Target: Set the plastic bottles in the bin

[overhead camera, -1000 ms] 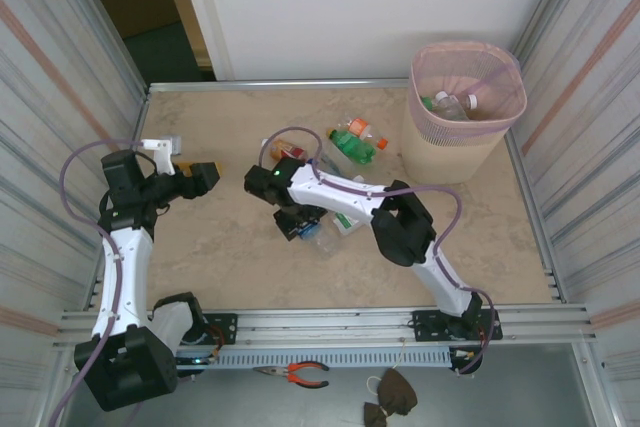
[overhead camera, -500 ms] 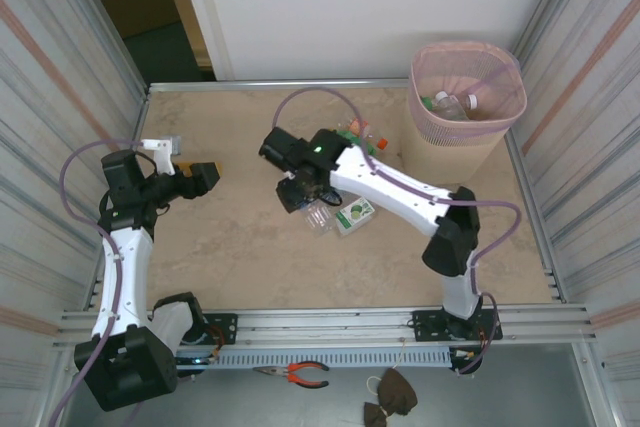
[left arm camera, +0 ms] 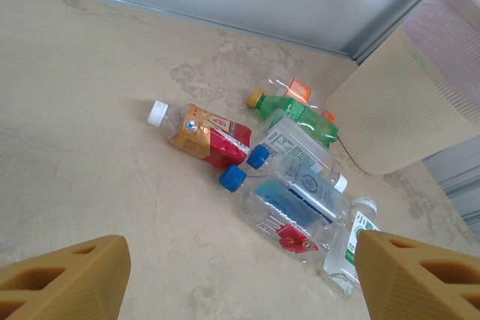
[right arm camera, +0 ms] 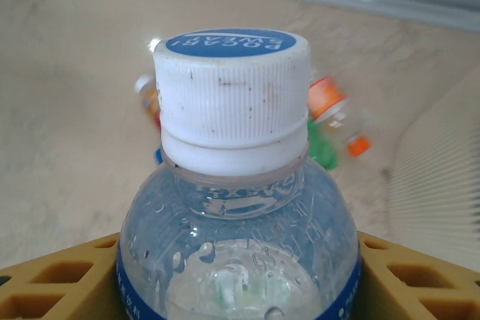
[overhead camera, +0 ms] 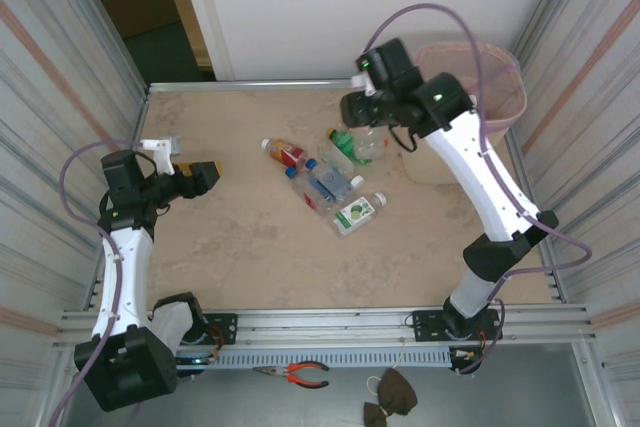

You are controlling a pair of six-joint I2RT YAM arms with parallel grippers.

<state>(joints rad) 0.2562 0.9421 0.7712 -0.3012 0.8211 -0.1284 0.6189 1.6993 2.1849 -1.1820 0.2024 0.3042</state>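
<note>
Where the right hand (right arm camera: 240,279) grips, its fingers (right arm camera: 52,275) flank a white-capped bottle (right arm camera: 234,95).

A beige, marbled worktop (overhead camera: 230,247) lies across the middle of the frame, edged by an aluminium rail (overhead camera: 320,319) along the bottom. Striped curtains close the left and right sides; a plain white panel (overhead camera: 380,7) stands at the top. A dark doorway (overhead camera: 140,7) opens at upper left. The light is even and soft.
</note>
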